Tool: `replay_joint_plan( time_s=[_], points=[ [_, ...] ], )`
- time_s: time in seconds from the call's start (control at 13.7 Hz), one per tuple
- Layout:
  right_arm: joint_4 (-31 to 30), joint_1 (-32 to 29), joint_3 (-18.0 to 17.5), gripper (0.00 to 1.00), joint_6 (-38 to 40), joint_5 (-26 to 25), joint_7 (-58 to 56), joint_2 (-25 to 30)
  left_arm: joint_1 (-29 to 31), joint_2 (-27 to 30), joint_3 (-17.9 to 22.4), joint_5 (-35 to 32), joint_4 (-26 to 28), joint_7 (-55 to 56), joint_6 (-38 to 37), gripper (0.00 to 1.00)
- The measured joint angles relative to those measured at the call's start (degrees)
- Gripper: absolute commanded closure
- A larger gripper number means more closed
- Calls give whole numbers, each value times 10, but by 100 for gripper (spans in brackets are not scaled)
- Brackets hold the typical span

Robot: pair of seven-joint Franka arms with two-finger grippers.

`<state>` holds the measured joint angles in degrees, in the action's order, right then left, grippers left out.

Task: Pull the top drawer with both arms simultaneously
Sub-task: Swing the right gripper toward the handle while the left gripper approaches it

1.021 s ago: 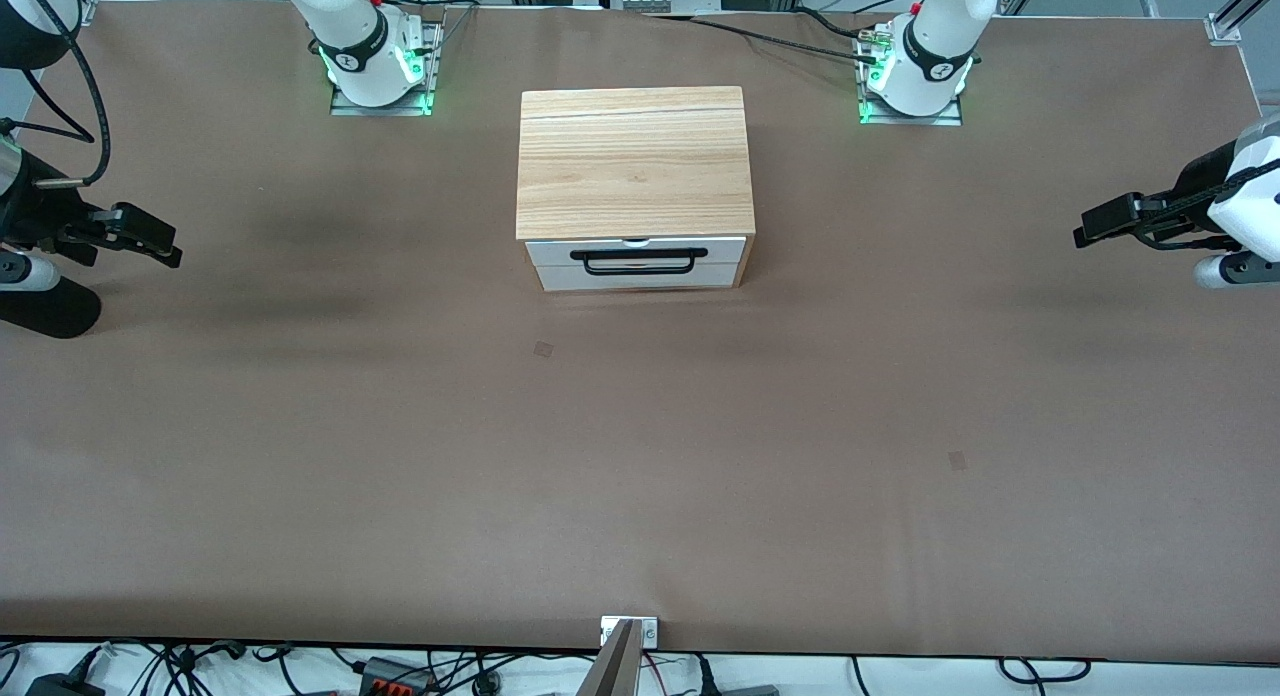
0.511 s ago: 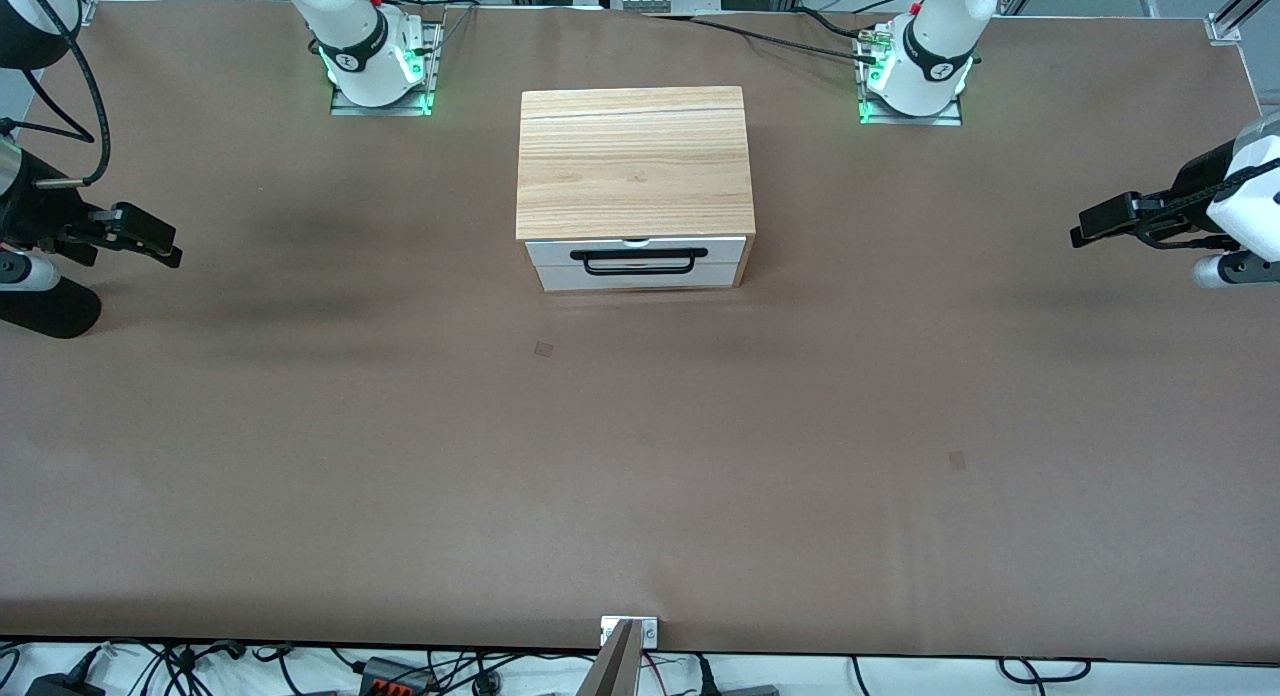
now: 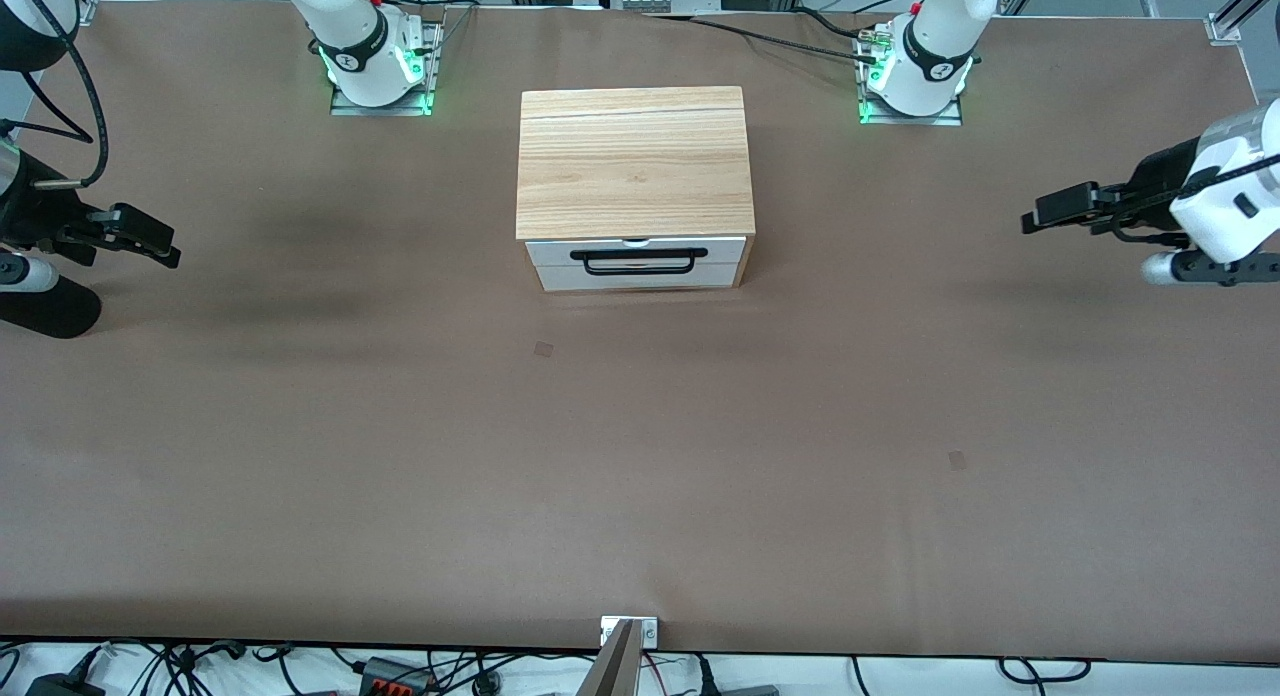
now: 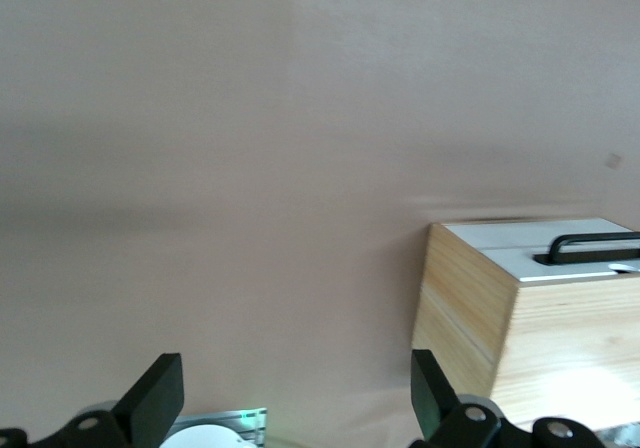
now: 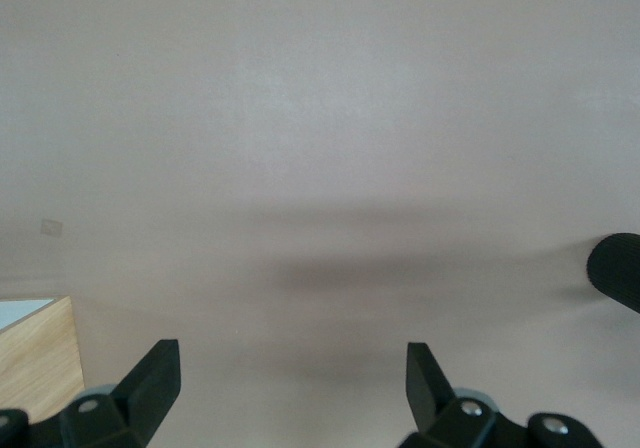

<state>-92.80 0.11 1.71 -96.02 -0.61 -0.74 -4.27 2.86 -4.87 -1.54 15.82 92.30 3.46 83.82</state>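
The cabinet (image 3: 634, 161) with a wood-grain top stands mid-table between the two arm bases. Its top drawer (image 3: 548, 248) is shut, white front and black bar handle (image 3: 637, 261) facing the front camera. My left gripper (image 3: 1035, 221) hangs open and empty over the bare table toward the left arm's end, pointing at the cabinet. Its wrist view shows the open gripper (image 4: 293, 368), the cabinet's side (image 4: 470, 308) and the handle (image 4: 590, 246). My right gripper (image 3: 170, 254) is open and empty over the table at the right arm's end; its wrist view (image 5: 290, 358) shows a cabinet corner (image 5: 35, 353).
The brown table (image 3: 640, 456) stretches wide in front of the drawer. A plain white drawer front (image 3: 640, 278) sits below the top drawer. A black cylinder lies at the table's edge and shows in the right wrist view (image 5: 615, 268).
My left gripper has moved toward the cabinet and slightly up in the front view. The right gripper has barely moved. The drawer has stayed shut.
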Motion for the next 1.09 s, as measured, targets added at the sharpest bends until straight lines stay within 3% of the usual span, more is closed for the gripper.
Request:
replay_joint_plan(
  time_s=[0.29,0.73,0.95,1.09],
  points=[
    [-3,24,-5,0,-1,1,-1,-27,-4,-29,-1,104,0,-1,0,0],
    [-3,177,-10,0,-11,-7,0,-119,-18,-105,-1,238,-28,-4,8,0],
    [-3,226,-10,0,-13,-31,5,-133,-31,-140,-3,257,-36,-71,51,0],
    [-3,232,-10,0,-24,27,5,-133,-41,-159,-4,289,-36,-117,75,0]
  ],
)
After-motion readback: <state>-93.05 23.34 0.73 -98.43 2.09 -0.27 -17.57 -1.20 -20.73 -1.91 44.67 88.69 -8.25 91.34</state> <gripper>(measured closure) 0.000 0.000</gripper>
